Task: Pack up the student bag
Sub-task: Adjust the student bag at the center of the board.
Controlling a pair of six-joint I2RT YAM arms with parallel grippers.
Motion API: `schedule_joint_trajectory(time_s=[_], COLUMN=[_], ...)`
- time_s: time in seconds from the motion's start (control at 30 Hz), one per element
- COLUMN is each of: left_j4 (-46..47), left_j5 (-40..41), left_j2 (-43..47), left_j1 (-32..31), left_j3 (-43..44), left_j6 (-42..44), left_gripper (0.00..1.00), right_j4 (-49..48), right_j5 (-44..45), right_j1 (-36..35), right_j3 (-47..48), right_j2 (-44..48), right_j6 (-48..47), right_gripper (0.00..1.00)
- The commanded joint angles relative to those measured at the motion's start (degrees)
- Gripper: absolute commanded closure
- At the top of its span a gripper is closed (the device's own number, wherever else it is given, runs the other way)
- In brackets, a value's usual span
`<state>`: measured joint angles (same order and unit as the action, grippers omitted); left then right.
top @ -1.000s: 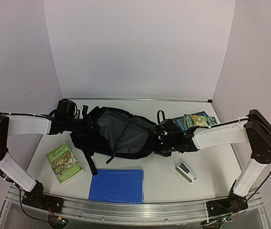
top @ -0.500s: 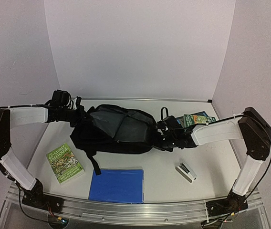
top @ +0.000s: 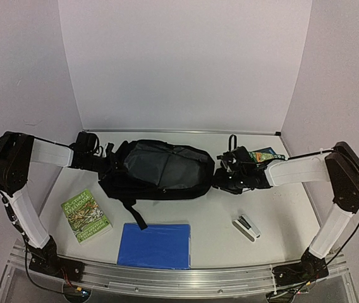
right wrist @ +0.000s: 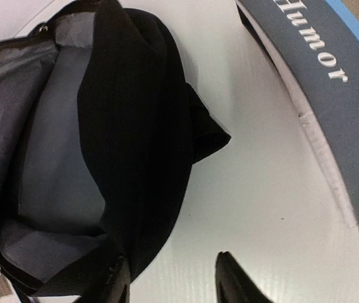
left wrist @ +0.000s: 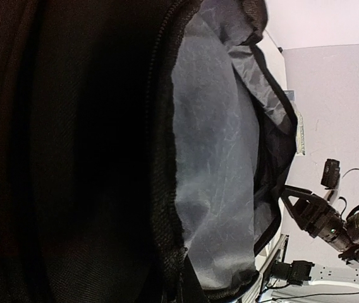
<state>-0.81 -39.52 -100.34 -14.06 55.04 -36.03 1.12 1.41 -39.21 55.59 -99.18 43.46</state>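
The student bag (top: 157, 170) lies on its side across the back middle of the worktop (top: 217, 214), its mouth gaping upward so the grey lining (top: 160, 165) shows. Nothing can be seen inside it except that lining, so I judge the packing proper has not begun and the step in hand is spreading the opening.

At the bag's left end the left hand (top: 100, 161) is closed. It seems pinched on the rim fabric, though its own camera is filled with cloth and hides the fingers. At the bag's right end the right hand (right wrist: 172, 259) stands with its jaws apart over bare worktop, the black rim just beside one finger, gripping nothing.

The next move probably calls for that hand to catch the rim or go for an item.

Waiting outside the bag:
- a green book (top: 86, 216) at front left
- a blue folder (top: 154, 245) in front
- a stapler (top: 247, 227) at front right
- stacked books (top: 265, 155) just right of the bag
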Motion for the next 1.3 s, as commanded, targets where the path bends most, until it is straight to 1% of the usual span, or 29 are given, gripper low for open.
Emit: schedule_joint_trajectory(time_s=[0.0,0.07,0.17,0.2,0.23,0.3,0.4,0.47,0.53,0.6,0.67,0.77,0.83,1.03,1.27], left_j4=[6.08,6.63,6.16,6.0,5.85,5.21,2.41,-1.03,-3.7,-5.89,-8.23,-10.75,-11.92,-12.2,-11.8], left_j5=[-0.83,-0.7,0.27,0.98,1.95,4.21,10.13,16.01,20.64,23.94,26.08,26.93,26.92,25.93,25.64], left_j2=[-0.23,0.59,2.51,3.47,4.66,7.87,13.98,17.95,22.64,27.19,31.64,35.83,37.33,38.43,38.46], left_j1=[0.97,0.97,0.98,0.97,0.97,0.97,0.97,1.02,1.03,1.05,1.1,1.05,1.09,1.05,1.07], left_j3=[-1.63,-1.78,-1.83,-2.09,-2.52,-3.72,-5.44,-6.51,-8.04,-9.56,-10.87,-11.95,-12.44,-12.86,-12.66], left_j6=[-1.34,-1.29,-0.5,-0.18,0.12,0.51,1.9,2.71,2.99,2.96,2.47,1.78,1.27,0.19,0.13], left_gripper=[0.89,0.79,0.56,0.48,0.4,0.29,0.21,0.17,0.1,0.06,0.04,0.02,0.02,0.02,0.01], right_j4=[6.37,8.29,10.06,10.37,10.58,10.78,10.49,9.48,8.05,5.92,3.17,-0.34,-4.01,-11.87,-21.65], right_j5=[4.01,4.97,5.74,5.82,5.66,4.22,-0.66,-2.92,-4.89,-8.23,-11.5,-16.28,-18.29,-19.73,-23.2], right_j1=[1.55,2.8,5.6,6.75,8.13,12.01,19.45,23.67,28.12,33.24,39.36,46.73,50.1,52.87,53.24], right_j3=[1.71,1.48,0.92,0.59,0.27,-0.59,-2.73,-4.32,-6.0,-7.99,-10.16,-13.52,-15.16,-17.66,-19.18], right_j2=[6.47,9.8,15.1,16.57,17.77,19.32,19.96,19.76,19.41,19.05,18.97,19.18,18.86,15.59,10.93], right_j6=[-3.75,-4.64,-5.69,-5.99,-6.26,-6.81,-7.75,-8.75,-9.71,-9.98,-9.77,-8.69,-7.59,-3.44,-0.19], right_gripper=[0.34,0.24,0.08,0.04,0.02,0.02,0.02,0.02,0.02,0.02,0.02,0.02,0.02,0.02,0.02])
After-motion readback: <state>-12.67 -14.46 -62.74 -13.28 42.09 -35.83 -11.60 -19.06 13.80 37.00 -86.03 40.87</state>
